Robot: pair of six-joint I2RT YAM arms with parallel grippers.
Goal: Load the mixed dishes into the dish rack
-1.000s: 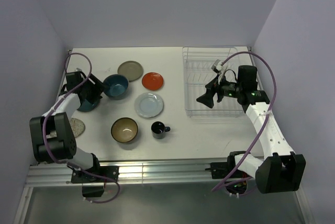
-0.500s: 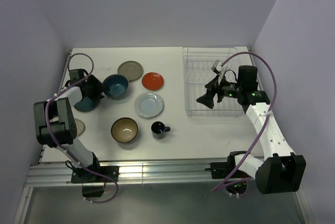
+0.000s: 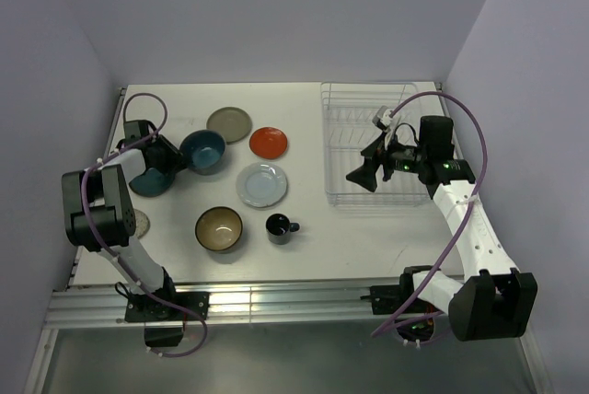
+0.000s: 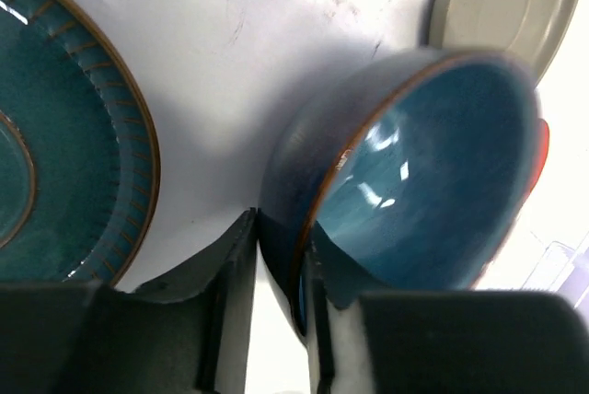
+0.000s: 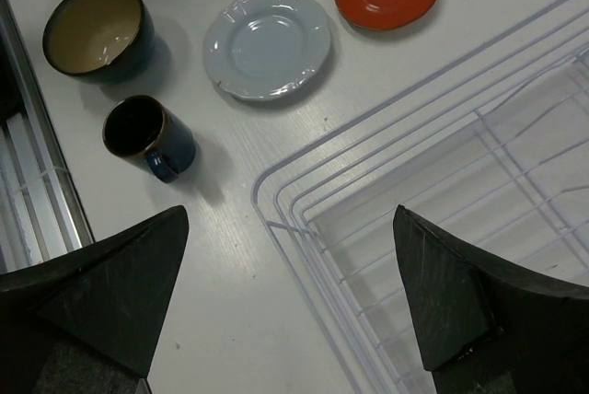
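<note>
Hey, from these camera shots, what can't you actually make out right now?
- Left claw on the teal-blue glazed bowl: the left wrist view cuts it off at the bottom edge, so whether it fully pinches the rim is unclear.
- Speckled pale plate: top view, mostly hidden by the left arm.
- White wire dish rack: top view, the right arm covers its near right part.

Overhead view, two downward wrist close-ups
</note>
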